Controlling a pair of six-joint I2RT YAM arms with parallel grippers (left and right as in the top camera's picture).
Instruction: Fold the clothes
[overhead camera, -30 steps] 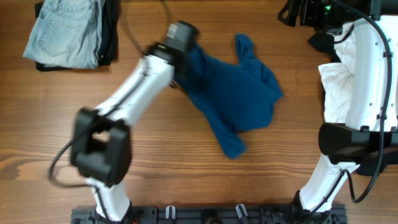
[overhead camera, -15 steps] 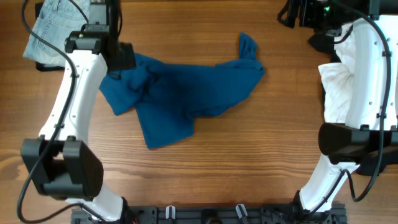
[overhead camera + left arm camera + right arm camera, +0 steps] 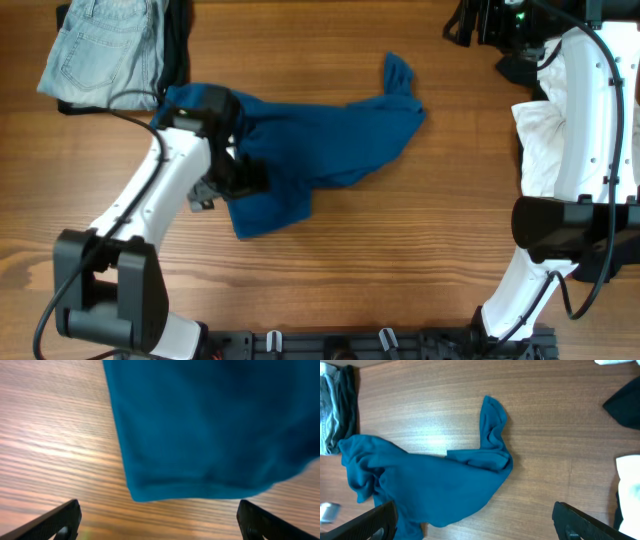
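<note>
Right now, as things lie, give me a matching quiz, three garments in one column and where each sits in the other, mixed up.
Garments:
1. dark-blue shirt
2. denim jeans
3. white top

Places:
A. far left corner, folded
B. right side, bunched up
C. centre, lying crumpled

Pairs: 1-C, 2-A, 3-B

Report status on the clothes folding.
Done: jeans look folded, stacked on a black garment at the far-left corner. In hand: nothing gripped; left gripper open above the hem of the rumpled blue shirt. Left: flatten and fold it, then the white top at right.
</note>
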